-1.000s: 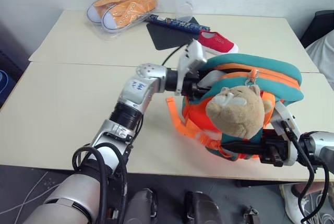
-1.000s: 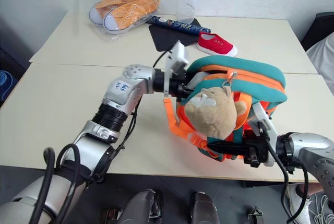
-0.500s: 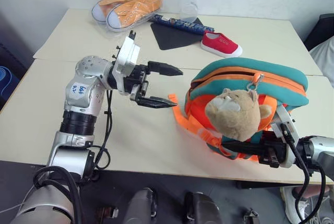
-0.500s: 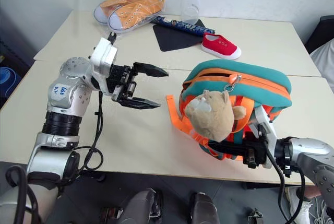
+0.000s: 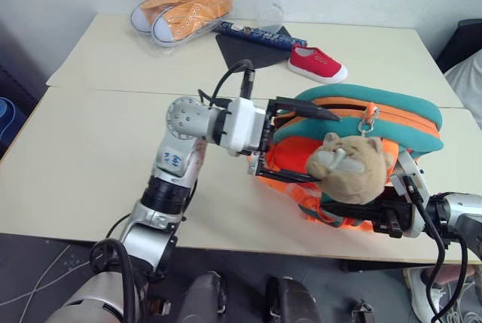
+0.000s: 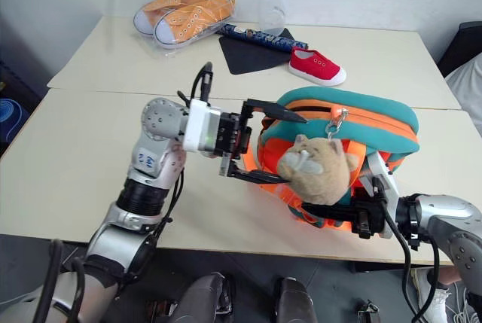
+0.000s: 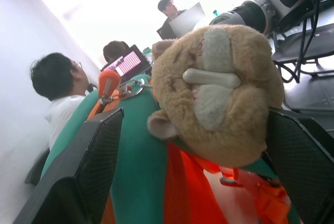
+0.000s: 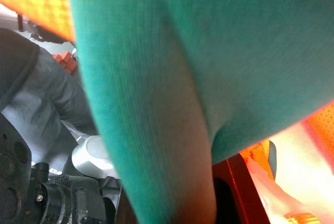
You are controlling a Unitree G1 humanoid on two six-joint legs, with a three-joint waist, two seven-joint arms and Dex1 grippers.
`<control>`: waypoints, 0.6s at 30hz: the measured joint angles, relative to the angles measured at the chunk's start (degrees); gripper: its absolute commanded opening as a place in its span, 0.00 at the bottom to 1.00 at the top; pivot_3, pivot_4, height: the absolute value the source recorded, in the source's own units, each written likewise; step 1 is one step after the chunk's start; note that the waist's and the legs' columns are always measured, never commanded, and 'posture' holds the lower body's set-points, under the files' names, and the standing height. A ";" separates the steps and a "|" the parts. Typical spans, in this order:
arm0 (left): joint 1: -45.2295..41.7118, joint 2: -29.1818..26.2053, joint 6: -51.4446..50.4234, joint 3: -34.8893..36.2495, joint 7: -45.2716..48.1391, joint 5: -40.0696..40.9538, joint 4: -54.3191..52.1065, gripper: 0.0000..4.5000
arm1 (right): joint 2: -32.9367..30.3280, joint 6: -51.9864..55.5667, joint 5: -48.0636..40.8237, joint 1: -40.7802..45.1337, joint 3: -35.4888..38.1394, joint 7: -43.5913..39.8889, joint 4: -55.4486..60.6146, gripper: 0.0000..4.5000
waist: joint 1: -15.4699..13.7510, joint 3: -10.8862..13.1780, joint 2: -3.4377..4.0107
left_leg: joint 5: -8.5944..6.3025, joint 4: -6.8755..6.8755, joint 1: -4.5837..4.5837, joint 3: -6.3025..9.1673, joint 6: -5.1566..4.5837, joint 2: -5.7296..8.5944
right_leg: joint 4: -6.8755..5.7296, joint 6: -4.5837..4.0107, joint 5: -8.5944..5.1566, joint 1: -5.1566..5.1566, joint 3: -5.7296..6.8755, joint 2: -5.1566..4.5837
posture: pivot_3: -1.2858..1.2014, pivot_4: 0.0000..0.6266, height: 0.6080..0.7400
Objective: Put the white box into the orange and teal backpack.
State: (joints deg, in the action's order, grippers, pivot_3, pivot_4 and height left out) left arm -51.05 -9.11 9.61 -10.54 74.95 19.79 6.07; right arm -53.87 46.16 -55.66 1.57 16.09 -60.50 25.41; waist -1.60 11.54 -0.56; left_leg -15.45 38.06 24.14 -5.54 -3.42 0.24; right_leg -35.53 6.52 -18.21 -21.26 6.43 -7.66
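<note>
The orange and teal backpack (image 5: 392, 112) lies on its side at the table's near right, its beige bear charm (image 5: 350, 166) hanging at the front. My left gripper (image 5: 305, 146) is open, one finger above the other, straddling the backpack's left end. In the left wrist view both black fingers (image 7: 88, 166) flank the teal fabric and the bear charm (image 7: 219, 93). My right gripper (image 5: 354, 214) is shut on the backpack's lower edge under the bear. The white box is hidden.
At the far side of the table (image 5: 90, 142) lie orange sneakers in a clear bag (image 5: 181, 10), a black mat (image 5: 241, 50), a blue patterned tube (image 5: 260, 35), a clear cup (image 5: 269, 14) and a red shoe (image 5: 316, 63). The backpack sits close to the table's front edge.
My left gripper, which had drawn away from the backpack and opened, has swung back to it with the wrist rolled. Its open fingers now straddle the backpack's end. The right gripper has kept still.
</note>
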 measured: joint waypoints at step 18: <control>0.49 -1.61 -0.99 -3.05 0.79 0.56 1.29 0.00 | 0.51 1.45 -0.49 0.75 -0.08 3.06 0.86 0.00 | 0.23 -0.01 0.02 | 0.00 0.03 -0.01 0.04 0.00 -0.03 | -0.01 0.00 0.00 0.01 0.02 0.00 | 0.52 0.24 1.00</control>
State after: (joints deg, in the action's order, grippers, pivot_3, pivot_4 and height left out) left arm -50.56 -10.72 8.63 -13.59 75.74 20.34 7.36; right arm -53.36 47.61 -56.14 2.32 16.02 -57.44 26.27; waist -1.37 11.53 -0.54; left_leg -15.44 38.09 24.14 -5.51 -3.41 0.21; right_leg -35.55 6.51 -18.21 -21.25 6.45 -7.67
